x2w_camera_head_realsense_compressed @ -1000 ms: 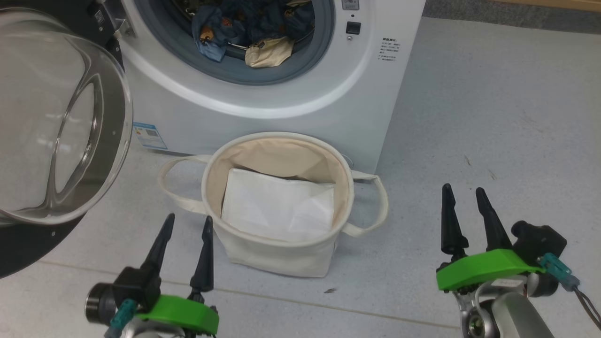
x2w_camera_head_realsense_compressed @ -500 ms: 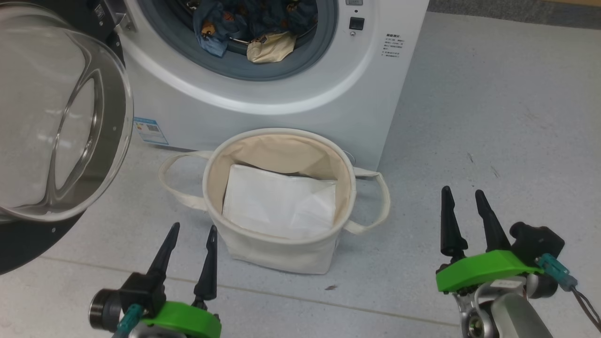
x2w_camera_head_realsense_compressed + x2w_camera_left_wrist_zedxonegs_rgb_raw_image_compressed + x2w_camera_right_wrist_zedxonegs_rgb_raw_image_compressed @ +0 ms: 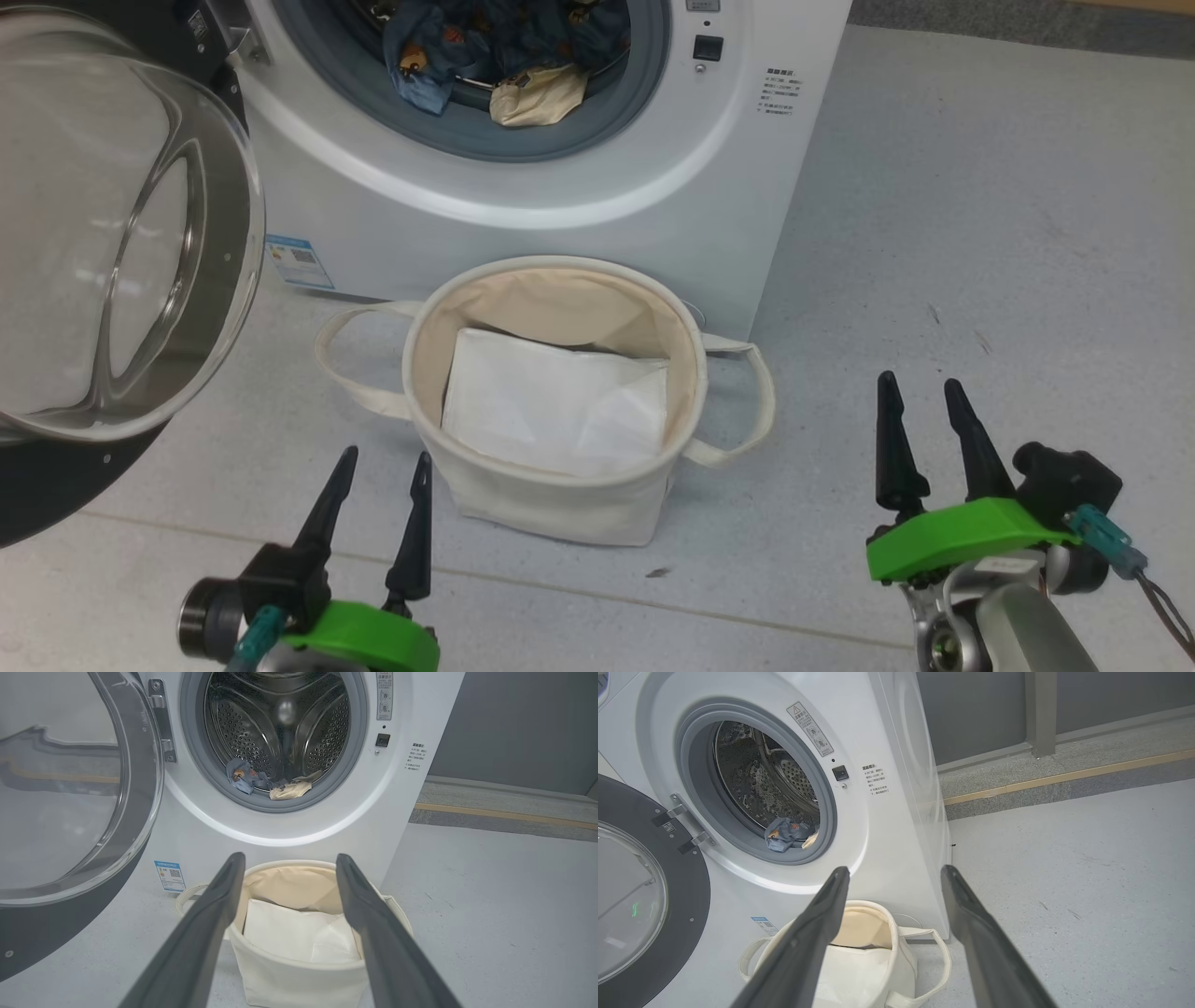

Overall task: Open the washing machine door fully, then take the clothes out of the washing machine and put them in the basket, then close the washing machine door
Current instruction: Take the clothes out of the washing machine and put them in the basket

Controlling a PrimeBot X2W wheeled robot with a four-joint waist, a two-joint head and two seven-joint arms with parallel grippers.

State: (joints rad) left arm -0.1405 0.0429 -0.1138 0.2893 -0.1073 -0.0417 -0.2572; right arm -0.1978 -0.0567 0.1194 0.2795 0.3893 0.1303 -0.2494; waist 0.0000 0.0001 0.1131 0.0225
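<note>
The washing machine [image 3: 579,233] [image 3: 196,830] [image 3: 896,826] stands ahead with its door [image 3: 121,252] [image 3: 70,793] [image 3: 640,896] swung wide to the left. Inside the drum lie the clothes [image 3: 485,47] [image 3: 247,777] [image 3: 787,833], blue pieces and a beige one [image 3: 540,93] [image 3: 289,792], draped over the grey ring. The cream basket [image 3: 560,504] [image 3: 299,980] [image 3: 859,970] sits on the floor before the machine with a flat white sheet [image 3: 551,401] inside. My left gripper [image 3: 385,452] [image 3: 288,858] hovers open near the basket's front left. My right gripper [image 3: 917,378] [image 3: 896,870] is open, to the basket's right, empty.
Grey floor [image 3: 980,233] spreads to the right of the machine. A yellow strip [image 3: 1064,779] and a kerb run along the wall behind. The basket's looped handles [image 3: 336,364] stick out on both sides.
The view has shifted a little since a second ago, with the left gripper slightly lower in it; over the last half second nothing has moved.
</note>
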